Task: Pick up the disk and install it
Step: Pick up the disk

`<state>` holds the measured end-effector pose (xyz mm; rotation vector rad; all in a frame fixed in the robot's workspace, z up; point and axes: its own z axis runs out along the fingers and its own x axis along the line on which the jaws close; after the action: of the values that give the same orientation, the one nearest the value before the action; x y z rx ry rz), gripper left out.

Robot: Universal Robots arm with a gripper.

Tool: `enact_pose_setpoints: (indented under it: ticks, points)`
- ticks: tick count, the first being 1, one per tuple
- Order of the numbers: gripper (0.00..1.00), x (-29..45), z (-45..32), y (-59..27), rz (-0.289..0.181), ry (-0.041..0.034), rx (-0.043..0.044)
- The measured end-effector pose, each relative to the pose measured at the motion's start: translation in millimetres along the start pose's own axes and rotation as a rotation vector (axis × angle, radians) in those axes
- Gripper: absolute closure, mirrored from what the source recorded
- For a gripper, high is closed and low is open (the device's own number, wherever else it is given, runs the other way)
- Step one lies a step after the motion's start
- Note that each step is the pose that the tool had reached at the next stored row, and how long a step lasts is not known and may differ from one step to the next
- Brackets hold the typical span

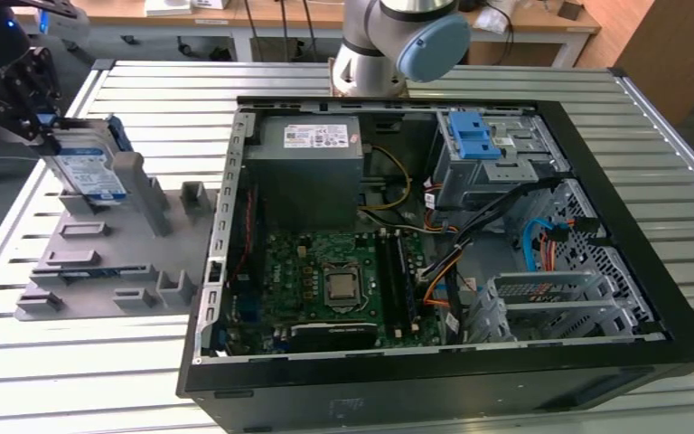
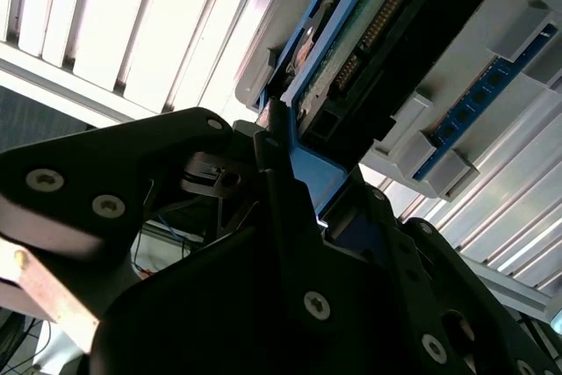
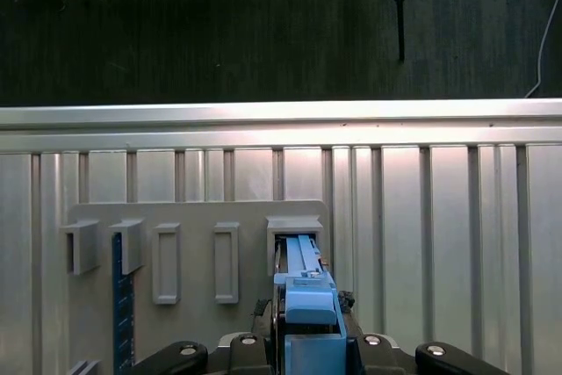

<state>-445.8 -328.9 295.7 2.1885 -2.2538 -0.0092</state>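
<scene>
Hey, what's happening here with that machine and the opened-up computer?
A robot arm's gripper is clamped on the blue end of a disk. The disk stands on edge at a grey holder, at the exterior view's left. The open computer case lies beside the holder, and the disk is not yet inside it.

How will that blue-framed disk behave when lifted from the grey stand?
Probably stiff: the disk looks like a flat metal slab. Likely heavy for its size. Standing on edge in the stand, it might tip if the gripper let go.
</scene>
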Motion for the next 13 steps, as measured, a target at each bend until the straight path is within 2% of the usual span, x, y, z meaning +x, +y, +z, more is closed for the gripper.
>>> enact_pose_setpoints:
  ticks: [13]
  points:
    - [0.64,0.0,-5.1,0.0,0.0,0.0,0.0]
